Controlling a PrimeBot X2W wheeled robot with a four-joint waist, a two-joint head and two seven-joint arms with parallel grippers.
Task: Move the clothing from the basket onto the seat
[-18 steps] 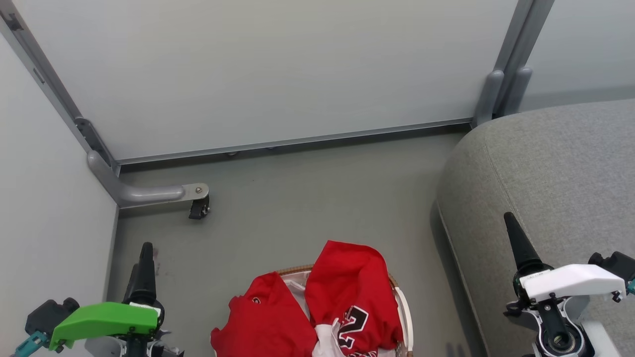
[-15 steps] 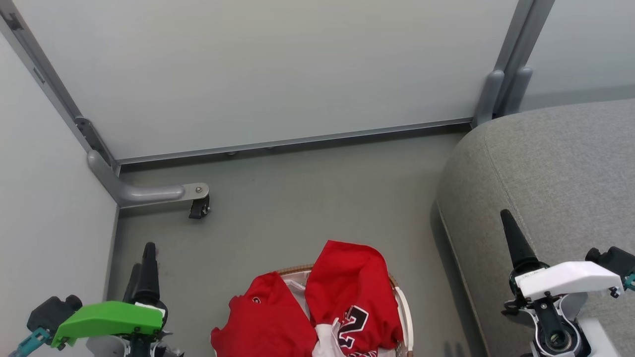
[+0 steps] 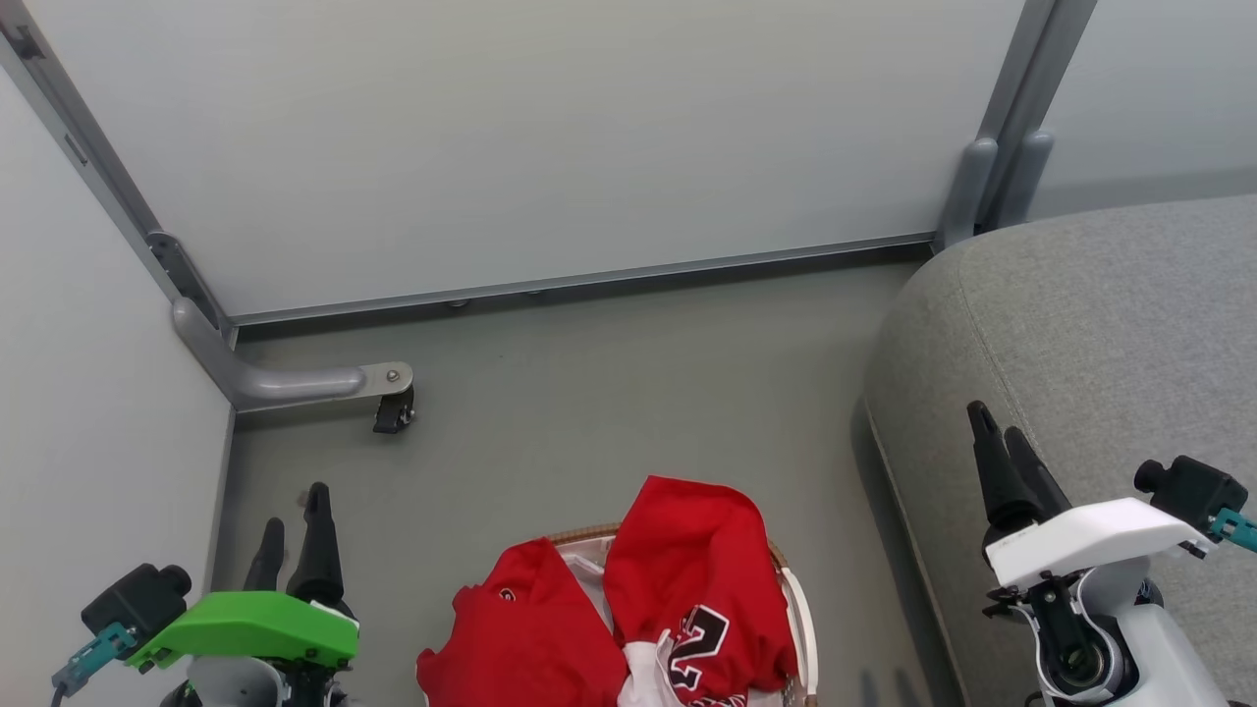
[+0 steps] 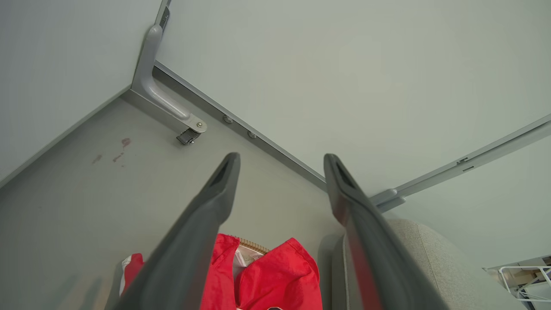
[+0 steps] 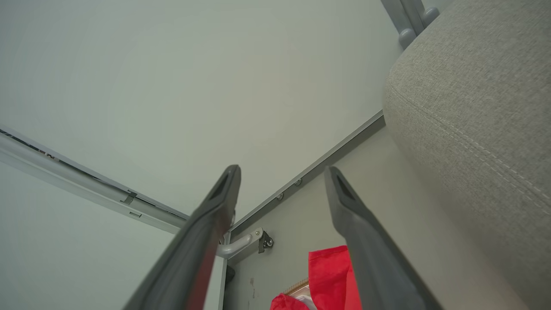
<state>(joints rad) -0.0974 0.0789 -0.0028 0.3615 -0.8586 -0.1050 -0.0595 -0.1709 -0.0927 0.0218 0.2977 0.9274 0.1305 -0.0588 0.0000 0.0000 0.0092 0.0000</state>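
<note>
The left claw (image 3: pixel 295 516) and right claw (image 3: pixel 994 427) both stand wide apart, empty, touching nothing. Soft, crumpled red clothing (image 3: pixel 687 560) fills the white, woven-rimmed basket (image 3: pixel 800 609) on the floor (image 3: pixel 589 393), beside the rounded grey fabric seat (image 3: pixel 1080 334).

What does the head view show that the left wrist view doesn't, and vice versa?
Head view: the open right gripper and a printed number on the red fabric. Left wrist view: a white wire rack and reddish floor stains. Both: the open left gripper, red jerseys, the basket rim, the seat and the caster.
</note>
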